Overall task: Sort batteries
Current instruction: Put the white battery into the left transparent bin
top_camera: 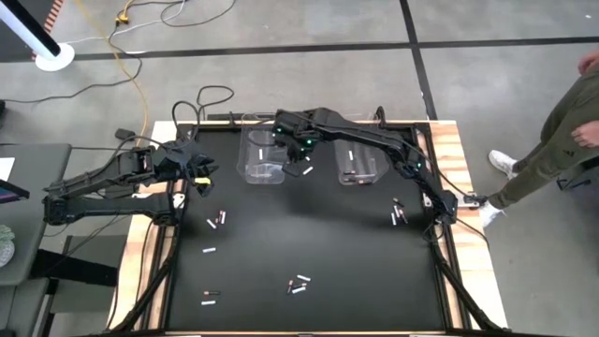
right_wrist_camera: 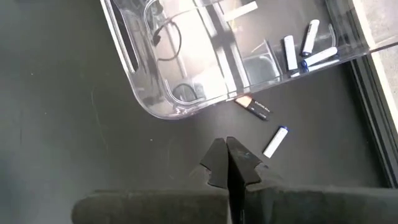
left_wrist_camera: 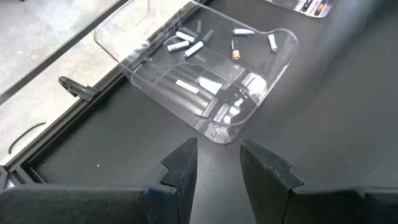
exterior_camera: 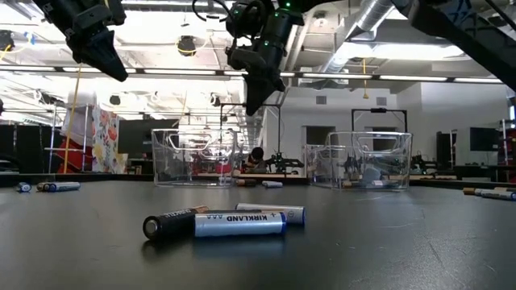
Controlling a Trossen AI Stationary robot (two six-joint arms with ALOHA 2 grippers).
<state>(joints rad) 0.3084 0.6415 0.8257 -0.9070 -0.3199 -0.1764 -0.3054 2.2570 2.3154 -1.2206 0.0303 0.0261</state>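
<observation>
The right gripper [right_wrist_camera: 227, 163], fingers pressed together on nothing, hangs above the black table [top_camera: 309, 253] just beside the left of 2 clear rectangular plastic bins [top_camera: 260, 157], near a white slim cylindrical battery [right_wrist_camera: 275, 142] and a dark battery with a reddish end [right_wrist_camera: 252, 106] lying outside that bin's wall. The left gripper [left_wrist_camera: 214, 168], fingers apart and empty, hovers near the table's left edge, while other batteries [top_camera: 216, 222] lie scattered across the table and inside both bins
</observation>
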